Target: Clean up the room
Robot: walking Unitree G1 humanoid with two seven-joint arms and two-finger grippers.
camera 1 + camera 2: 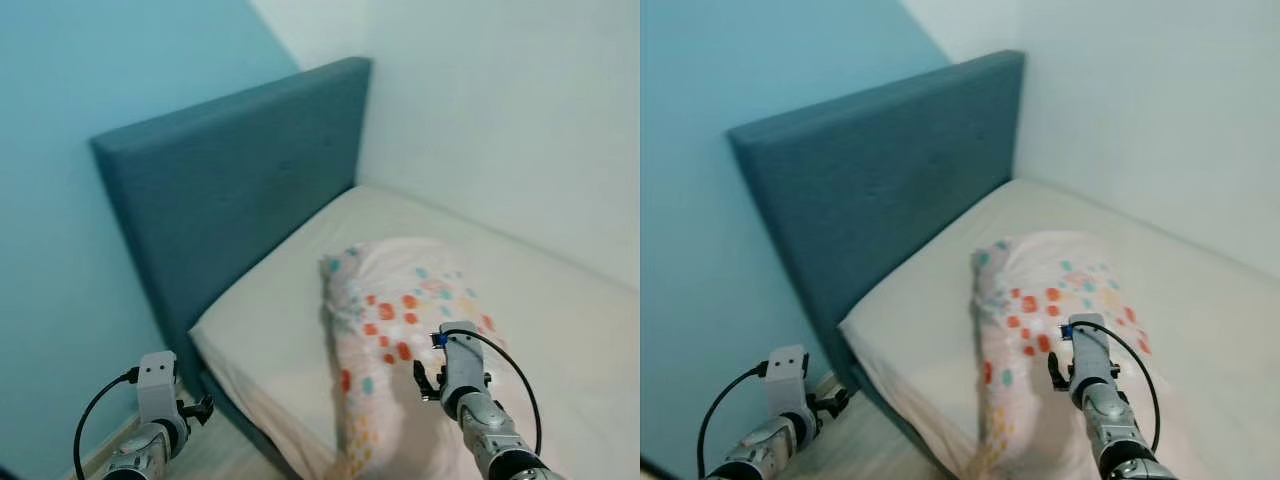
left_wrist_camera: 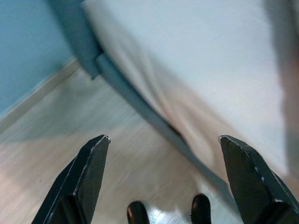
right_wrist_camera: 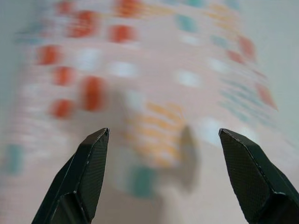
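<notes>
One pillow [image 1: 405, 330] — pale pink with red, teal and orange spots — is seen lying on the one bed [image 1: 560, 310], near its blue headboard [image 1: 240, 190] and toward the left edge of the mattress. The right gripper [image 3: 163, 179] is held just above the pillow, fingers spread wide with nothing between them. The left gripper [image 2: 163, 182] is hung low over the wood floor [image 2: 70, 154] left of the bed — also wide open, nothing held.

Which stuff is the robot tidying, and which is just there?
For the job:
pillow, lying on the bed
right gripper, open over the pillow

Just there:
bed
headboard
floor
left gripper, open over the floor
</notes>
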